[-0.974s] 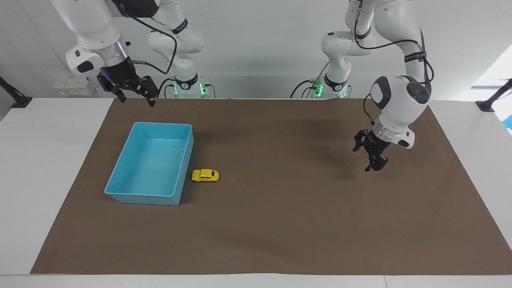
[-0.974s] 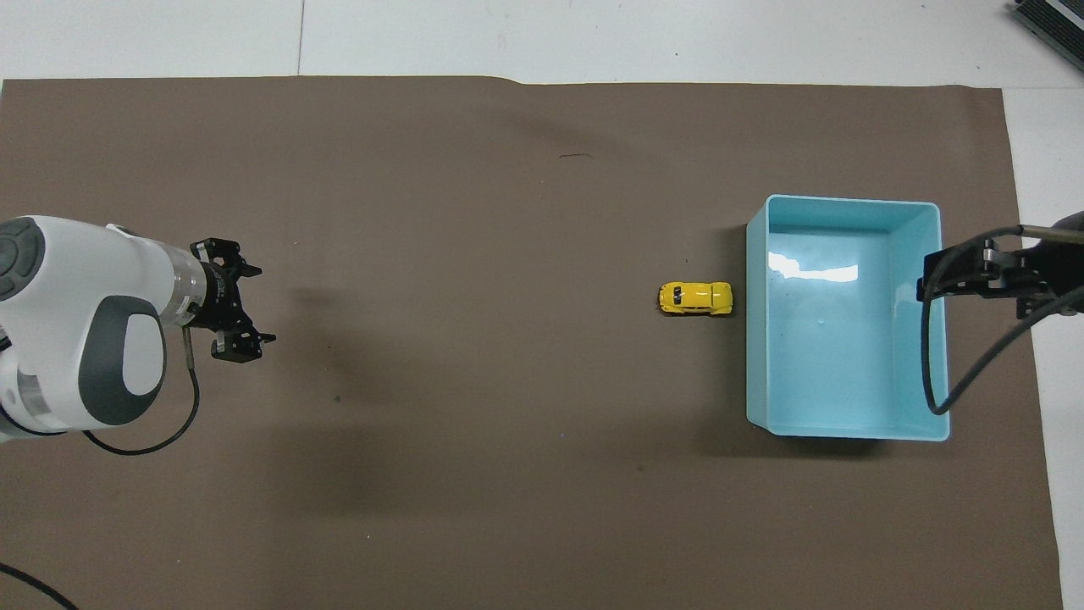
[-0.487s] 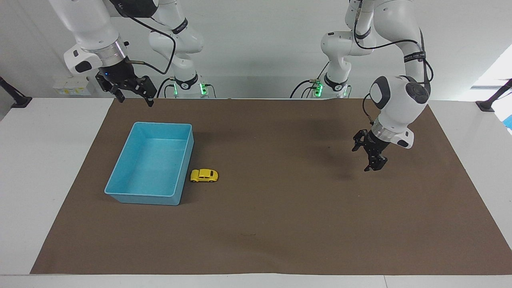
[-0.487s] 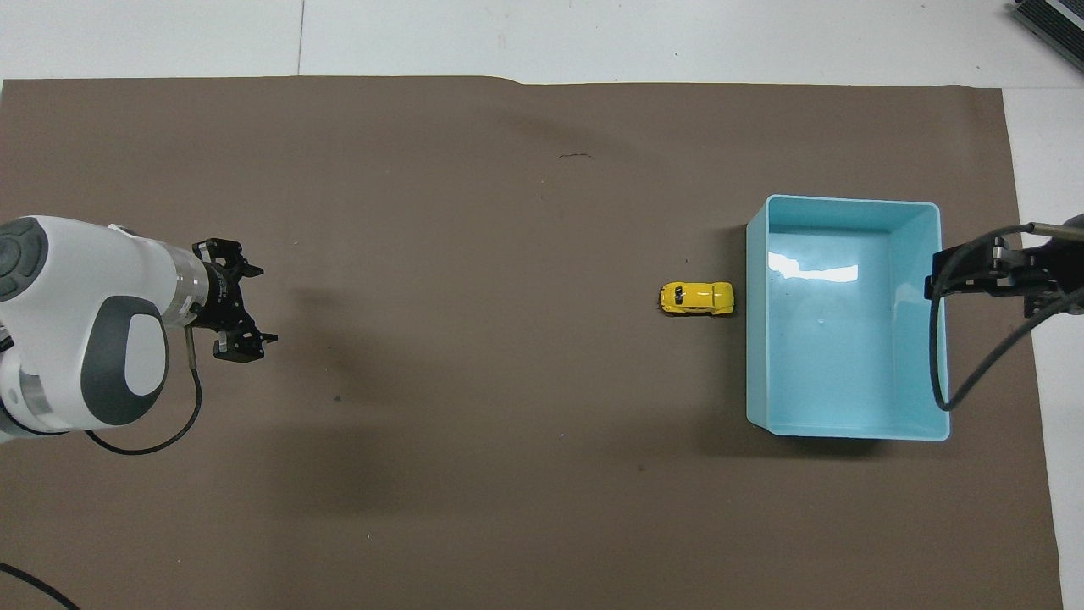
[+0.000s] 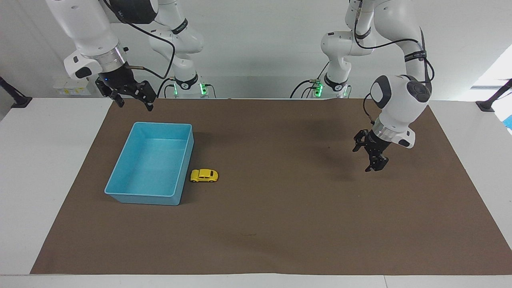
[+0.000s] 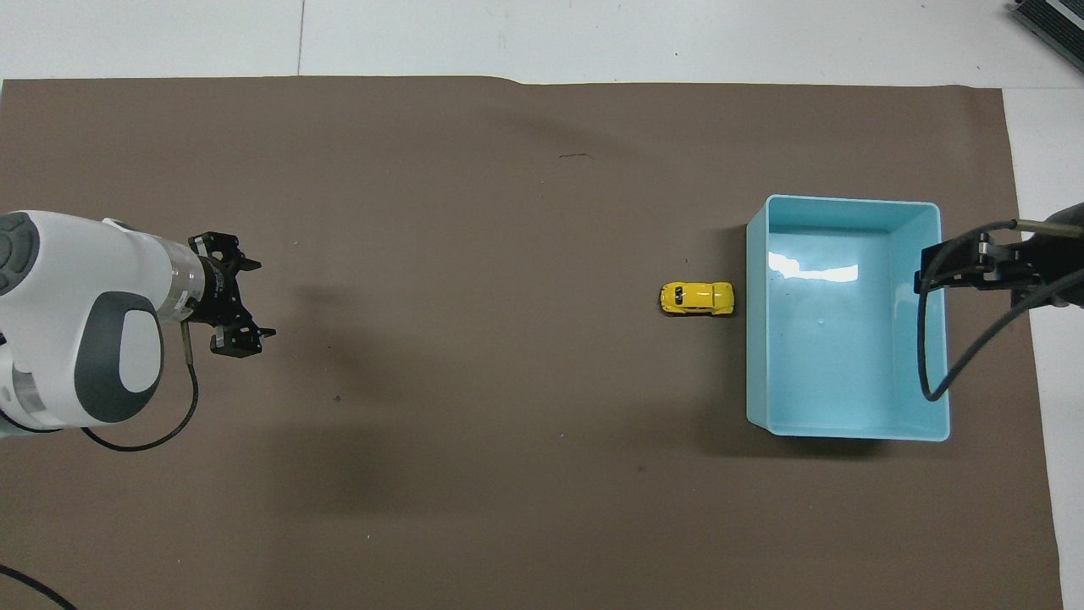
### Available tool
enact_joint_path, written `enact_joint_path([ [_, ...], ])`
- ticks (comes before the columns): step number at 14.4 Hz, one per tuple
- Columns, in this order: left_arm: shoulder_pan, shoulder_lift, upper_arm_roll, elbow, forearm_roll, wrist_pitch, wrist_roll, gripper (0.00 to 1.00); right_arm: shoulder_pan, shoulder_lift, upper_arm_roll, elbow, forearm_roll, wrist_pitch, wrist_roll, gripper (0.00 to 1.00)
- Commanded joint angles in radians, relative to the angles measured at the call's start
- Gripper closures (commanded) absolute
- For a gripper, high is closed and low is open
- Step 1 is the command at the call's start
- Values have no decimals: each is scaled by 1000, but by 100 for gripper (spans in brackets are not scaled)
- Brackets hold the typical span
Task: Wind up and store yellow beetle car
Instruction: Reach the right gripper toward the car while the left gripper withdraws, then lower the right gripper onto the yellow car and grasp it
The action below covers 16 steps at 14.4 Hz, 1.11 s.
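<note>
Since a second ago the right gripper (image 5: pixel 134 99) has drifted slightly toward the middle of the table and a touch lower, while the yellow beetle car (image 5: pixel 204 175) has slid a hair closer to the blue bin (image 5: pixel 120 170). Both grippers are empty, fingers spread apart — nothing is held between them.

That right gripper hangs in the air above the brown mat (image 5: pixel 280 224). In the overhead view it (image 6: pixel 940 269) covers the bin's (image 6: pixel 847 430) side wall toward the right arm's end of the table.

At the other end, the left gripper (image 5: pixel 370 157) hovers above bare mat (image 6: pixel 508 381), well apart from the car, and has barely shifted. From overhead it (image 6: pixel 240 299) points across the mat toward the car's end.

On the mat, the car (image 6: pixel 696 298) sits on its wheels just beside the bin's long wall, on the side toward the left arm — close, though I cannot tell whether the two touch. It lies crosswise to that wall. Nothing is inside the bin.
</note>
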<state>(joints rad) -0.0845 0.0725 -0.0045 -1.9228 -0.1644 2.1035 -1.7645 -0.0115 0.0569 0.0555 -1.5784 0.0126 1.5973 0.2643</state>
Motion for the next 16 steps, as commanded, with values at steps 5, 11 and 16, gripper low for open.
enact_joint_path([
  [5, 15, 1, -9, 152, 72, -112, 164, 0, 114, 92, 4, -11, -8, 113, 376, 0],
  [11, 14, 0, -9, 254, 75, -212, 535, 0, 180, 144, 4, -61, -57, 219, 706, 0],
  [16, 14, -52, -8, 255, 74, -299, 1087, 0, 206, 187, 4, -92, -88, 275, 1008, 0],
])
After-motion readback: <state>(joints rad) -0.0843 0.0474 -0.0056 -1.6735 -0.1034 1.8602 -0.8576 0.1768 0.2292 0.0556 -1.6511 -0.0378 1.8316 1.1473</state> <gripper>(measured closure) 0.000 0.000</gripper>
